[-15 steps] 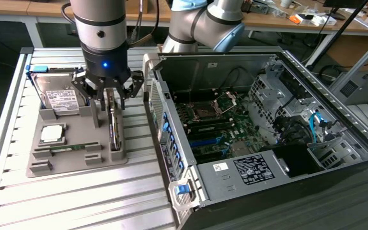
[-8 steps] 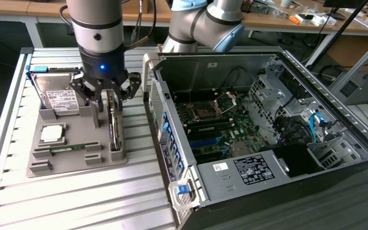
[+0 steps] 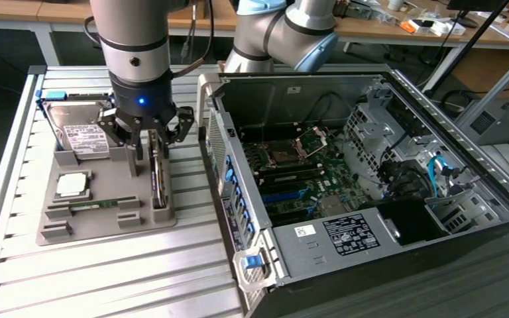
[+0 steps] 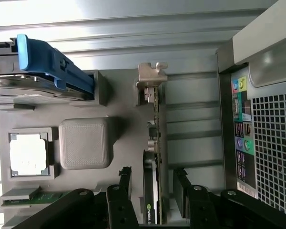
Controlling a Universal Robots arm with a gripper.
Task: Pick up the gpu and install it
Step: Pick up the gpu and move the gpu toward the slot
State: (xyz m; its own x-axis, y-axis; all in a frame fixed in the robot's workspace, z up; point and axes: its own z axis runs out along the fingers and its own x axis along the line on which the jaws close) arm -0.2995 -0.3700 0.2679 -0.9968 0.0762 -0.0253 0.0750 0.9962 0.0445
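The end effector (image 3: 148,156) is hanging directly over the gpu (image 3: 158,185). Its jaws are standing wide open, with one finger on each side of the card and a visible gap on both sides, so nothing is being gripped. The gpu is standing on edge in a slot of the grey fixture tray (image 3: 104,228), which is lying on the slatted tabletop (image 3: 104,285) just beside the open computer case (image 3: 370,199). A hard drive (image 3: 85,136) is sitting upright in the same tray.
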